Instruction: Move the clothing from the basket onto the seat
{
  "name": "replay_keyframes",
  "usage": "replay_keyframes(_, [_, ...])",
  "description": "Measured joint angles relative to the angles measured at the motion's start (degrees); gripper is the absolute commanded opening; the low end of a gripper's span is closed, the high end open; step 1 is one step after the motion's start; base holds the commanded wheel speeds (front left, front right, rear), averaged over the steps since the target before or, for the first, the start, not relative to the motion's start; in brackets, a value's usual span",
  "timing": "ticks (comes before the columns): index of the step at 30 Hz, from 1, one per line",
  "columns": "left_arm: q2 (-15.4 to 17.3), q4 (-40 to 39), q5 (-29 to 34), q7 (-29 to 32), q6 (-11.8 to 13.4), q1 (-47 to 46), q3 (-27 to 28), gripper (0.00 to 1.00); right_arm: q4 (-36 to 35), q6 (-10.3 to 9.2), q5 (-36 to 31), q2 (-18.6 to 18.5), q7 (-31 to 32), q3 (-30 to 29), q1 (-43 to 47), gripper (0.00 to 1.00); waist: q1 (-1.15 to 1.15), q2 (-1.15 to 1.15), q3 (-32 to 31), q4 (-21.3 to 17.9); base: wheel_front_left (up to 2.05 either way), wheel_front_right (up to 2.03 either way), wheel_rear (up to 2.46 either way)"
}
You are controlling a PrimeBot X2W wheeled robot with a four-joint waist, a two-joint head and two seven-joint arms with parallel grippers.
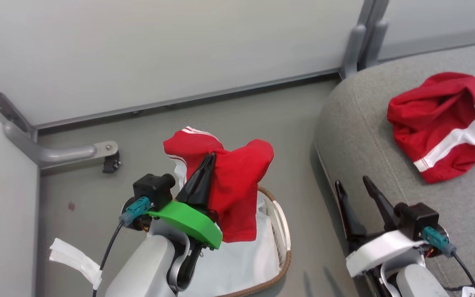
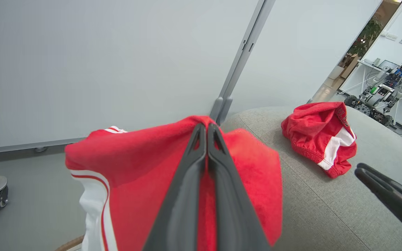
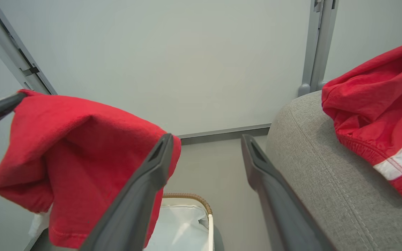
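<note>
My left gripper (image 1: 211, 156) is shut on a red garment (image 1: 233, 181) with white stripe trim, which hangs from its fingertips above the basket (image 1: 285, 231). That same piece of clothing (image 2: 131, 157) drapes over both sides of the closed fingers in the left wrist view and shows as the red garment (image 3: 72, 153) at the left of the right wrist view. A second red garment (image 1: 443, 123) lies crumpled on the grey seat (image 1: 361, 136). My right gripper (image 1: 353, 183) stands open at the seat's left edge, holding nothing.
The basket's white liner (image 1: 245, 260) lies under the hanging garment. Grey partition walls (image 1: 159, 53) with metal posts (image 1: 355, 45) close off the back. A wall foot with a caster (image 1: 107, 159) sits on the floor at left. Open floor (image 1: 295, 123) separates basket and seat.
</note>
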Motion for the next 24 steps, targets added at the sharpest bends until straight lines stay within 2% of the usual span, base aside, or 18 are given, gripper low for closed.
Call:
replay_keyframes(12, [-0.16,-5.19,1.92,-0.01,0.00,1.39,2.30,0.00,2.30,0.00,-1.66,0.00,0.00,2.20,3.67,1.00,0.00,0.00,-4.67,4.89,0.00,0.00,0.00])
replay_keyframes(18, [-0.20,-5.64,2.00,-0.01,0.00,1.70,2.02,0.00,3.10,0.00,-9.64,0.00,0.00,7.46,0.69,1.00,0.00,0.00,-5.06,6.46,0.00,0.00,0.00])
replay_keyframes(24, [-0.24,-5.48,1.99,0.00,0.00,1.98,1.42,0.00,5.21,0.00,-16.14,-1.98,0.00,14.90,-8.49,1.00,0.00,0.00,-4.65,7.13,0.00,0.00,0.00])
